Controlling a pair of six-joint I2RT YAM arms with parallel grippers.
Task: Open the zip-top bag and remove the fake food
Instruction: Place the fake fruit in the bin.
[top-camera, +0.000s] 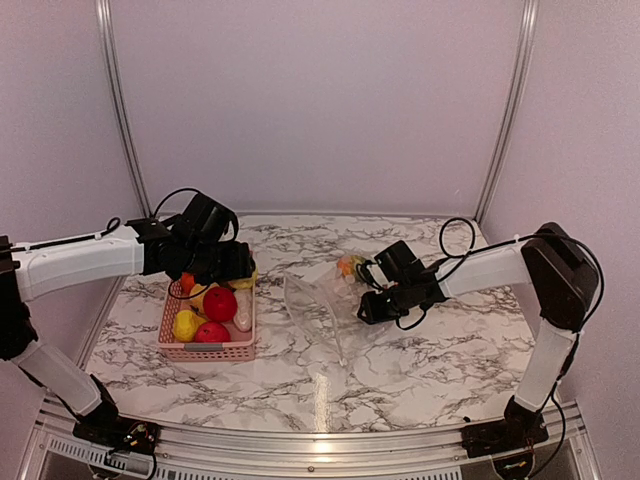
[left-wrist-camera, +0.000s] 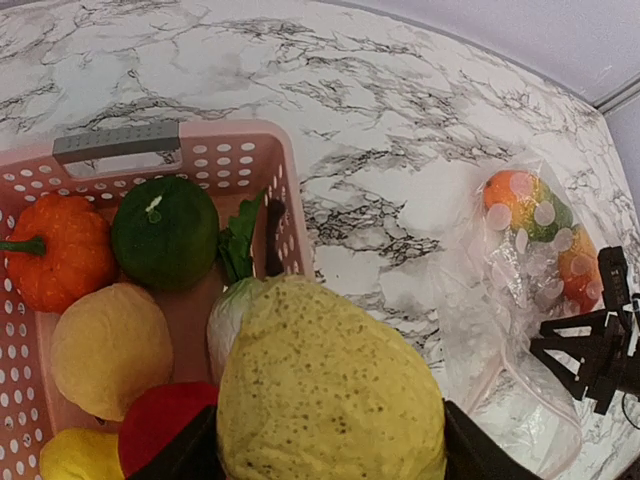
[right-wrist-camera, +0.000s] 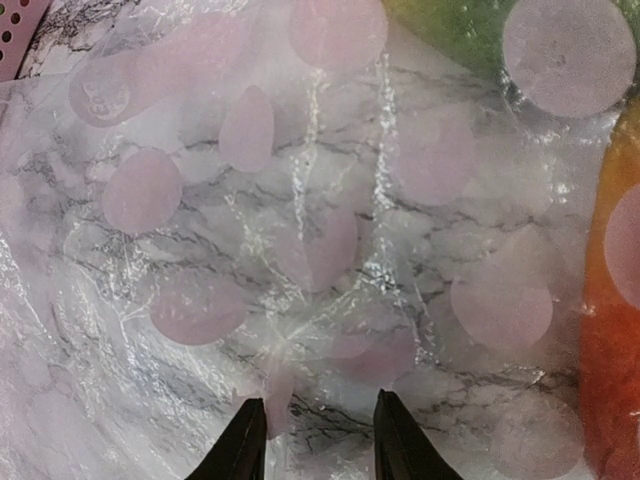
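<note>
The zip-top bag (top-camera: 318, 300) is clear with pale pink dots and stands tented up at the table's middle. A few fake food pieces (top-camera: 350, 266), orange and green, are still inside it (left-wrist-camera: 525, 205). My right gripper (top-camera: 368, 305) is at the bag's right side. In the right wrist view its fingertips (right-wrist-camera: 245, 450) stand close together with the bag's film (right-wrist-camera: 300, 250) between them. My left gripper (left-wrist-camera: 330, 452) is shut on a yellow speckled fruit (left-wrist-camera: 330, 390) and holds it above the right edge of the pink basket (left-wrist-camera: 240, 150).
The pink basket (top-camera: 205, 350) at the left holds several fake foods: an orange pepper (left-wrist-camera: 60, 250), a green fruit (left-wrist-camera: 165, 230), a yellow fruit (left-wrist-camera: 110, 345), a red one (left-wrist-camera: 165, 425). White walls with metal posts enclose the marble table (top-camera: 420, 370).
</note>
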